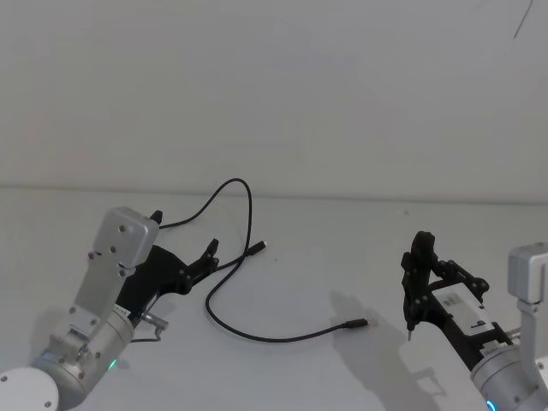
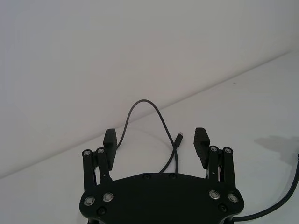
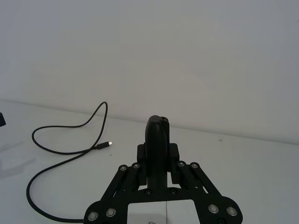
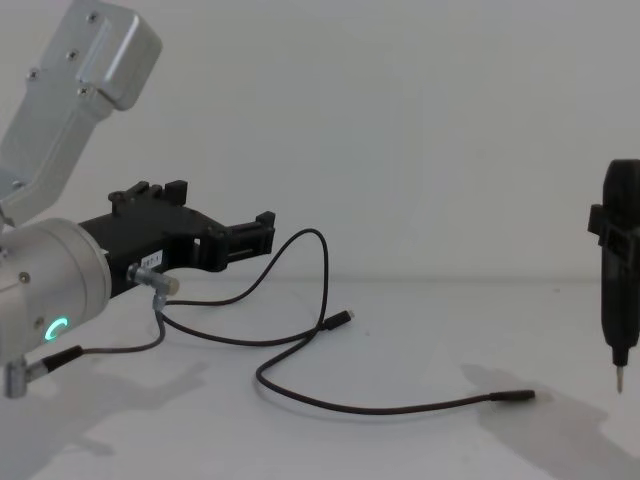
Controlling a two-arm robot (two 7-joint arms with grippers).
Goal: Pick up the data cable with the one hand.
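Well, left claw (image 2: 155,140), spread apart, hovers by data cable (image 2: 145,100); thin cord cd slip out if closed too high; right claw (image 3: 157,125) closed on a black screwdriver.

Wide-open counter (image 2: 247,121) around the left pincer (image 2: 155,140); only the data cable (image 2: 145,101) arches up at its 12 o'clock.

The left tool (image 2: 155,140) and right tool (image 3: 157,128) are made black, with silver screws (image 2: 214,194). A green ring (image 4: 57,327) is set in the silver wrist (image 4: 45,280).
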